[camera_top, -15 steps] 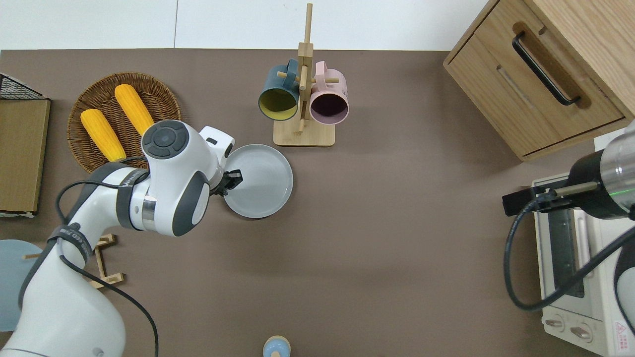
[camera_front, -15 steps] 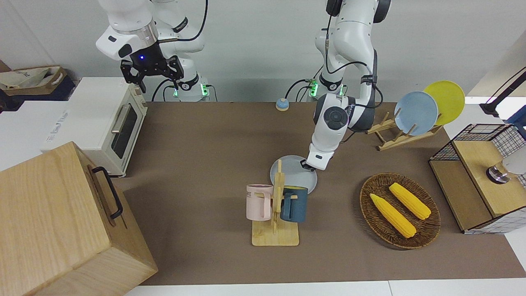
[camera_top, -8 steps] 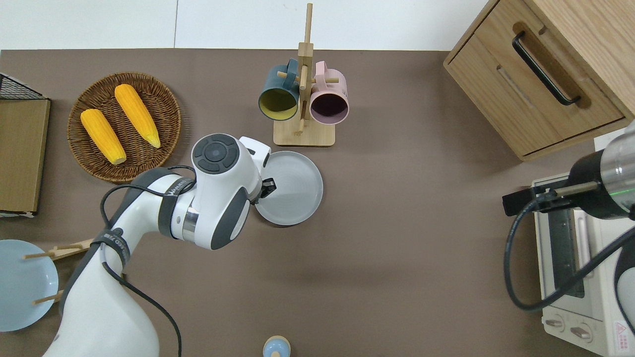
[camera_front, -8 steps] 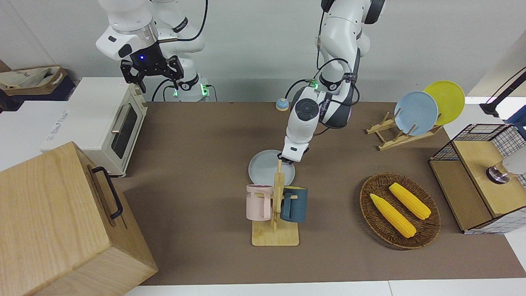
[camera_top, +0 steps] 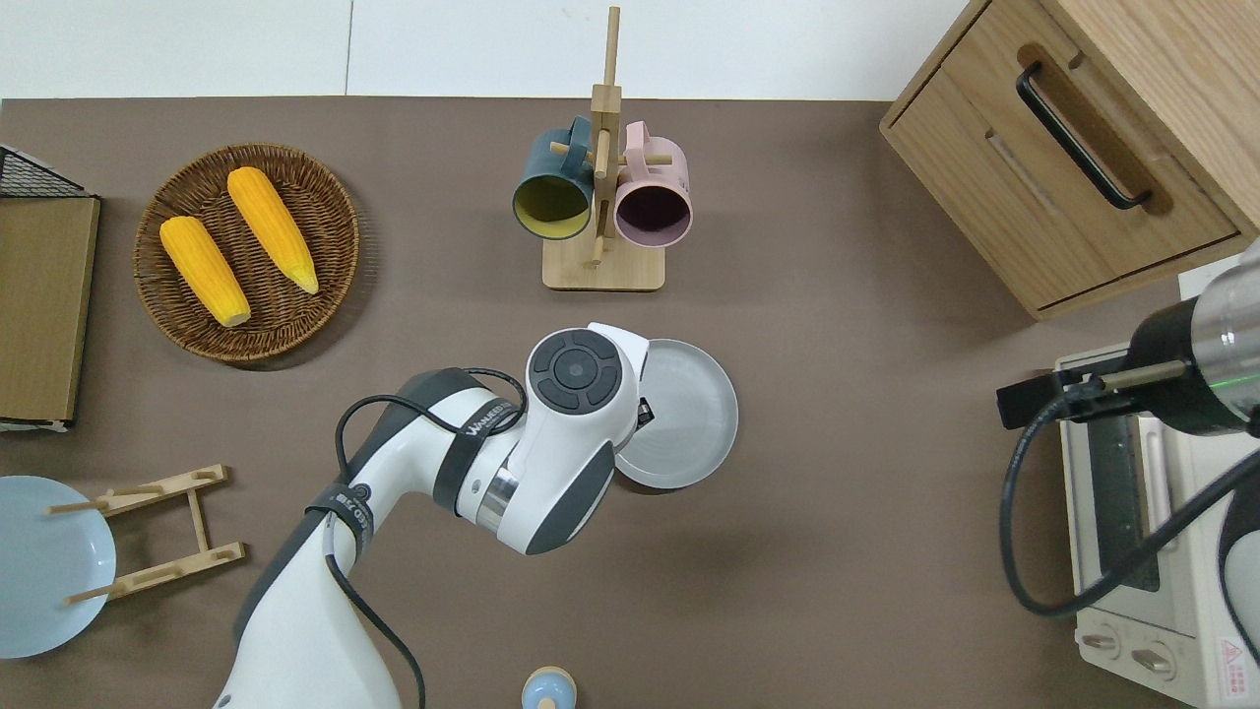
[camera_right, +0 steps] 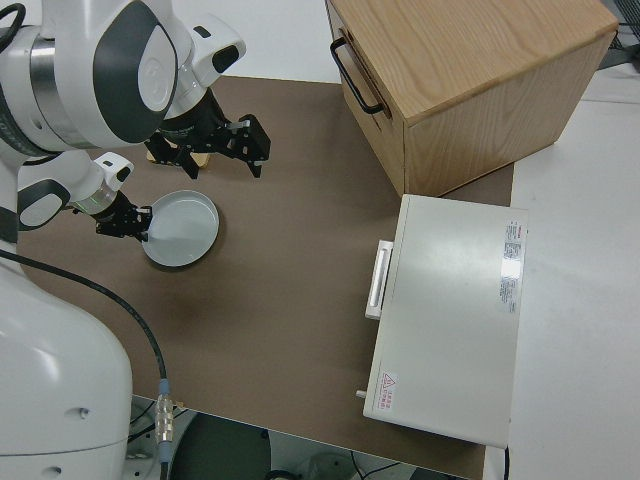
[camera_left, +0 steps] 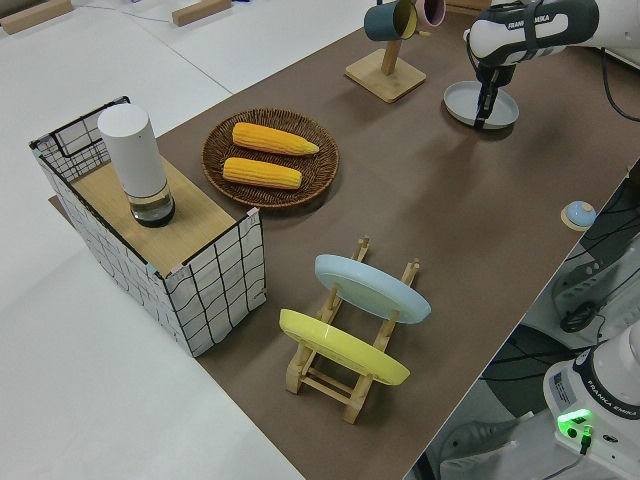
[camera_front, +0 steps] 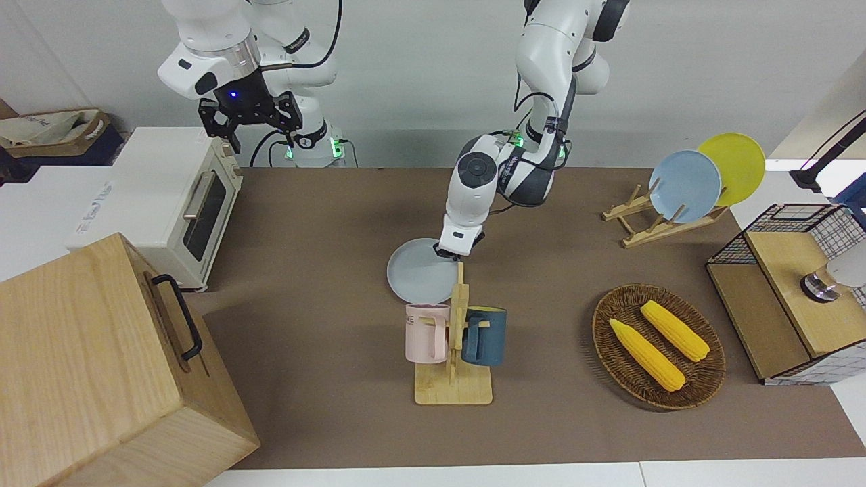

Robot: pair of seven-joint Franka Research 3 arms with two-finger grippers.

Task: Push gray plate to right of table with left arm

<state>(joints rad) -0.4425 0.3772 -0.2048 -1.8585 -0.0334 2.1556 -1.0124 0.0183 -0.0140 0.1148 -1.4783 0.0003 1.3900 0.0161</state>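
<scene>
Your left gripper [camera_right: 128, 222] sits low against the gray plate's [camera_top: 684, 414] rim to shove it; its fingers are closed. The plate lies mid-desk [camera_top: 837, 551]. The right arm is parked.

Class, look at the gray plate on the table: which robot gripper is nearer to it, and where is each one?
Left. The left gripper is at the gray plate's rim; the right arm is parked.

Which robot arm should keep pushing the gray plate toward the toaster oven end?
The left one. The left gripper is already down at the gray plate, at its rim on the side away from the toaster oven. The right arm is parked.
</scene>
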